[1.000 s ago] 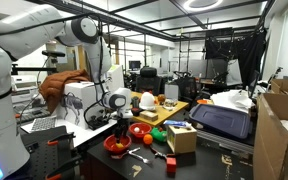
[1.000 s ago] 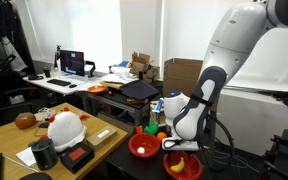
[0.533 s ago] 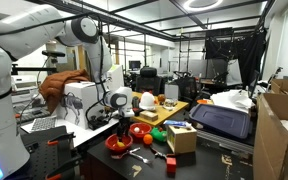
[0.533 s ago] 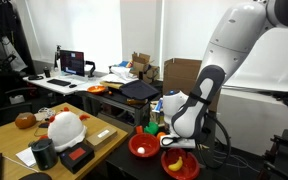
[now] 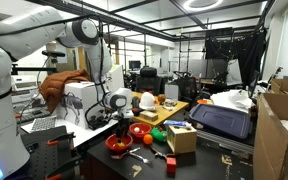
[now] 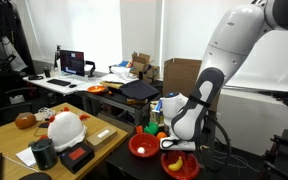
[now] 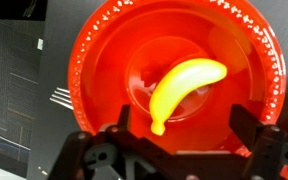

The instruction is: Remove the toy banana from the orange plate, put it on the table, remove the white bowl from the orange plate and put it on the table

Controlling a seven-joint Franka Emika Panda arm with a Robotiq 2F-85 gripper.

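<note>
- The gripper (image 7: 182, 128) points straight down over the dish. Its jaws are spread wide and hold nothing. One finger (image 7: 119, 120) shows on each side at the bottom of the wrist view.
- The spread looks chosen so the fingers can drop on either side of the fruit rather than onto it.
- The toy banana (image 7: 187, 88) lies flat just below the jaws. Its lower tip sits in the gap between them, and the rest of its curve runs away from them, up and across.
- It lies at a slant to the line between the fingers, so I judge a small wrist turn would let them close across its narrow width.
- The orange plate (image 7: 96, 60) lies under the jaws and spreads out past both fingers. The banana sits in its shallow middle, where the raised rim keeps it from rolling off.
- No white bowl shows on this plate in the wrist view.
- The table (image 5: 209, 160) carries the plate near its edge, so free dark surface for setting the banana down lies just outside the jaws.
- Beyond the jaws, a second dish (image 6: 142, 146) stands beside the plate. I cannot tell whether the two touch.
</note>
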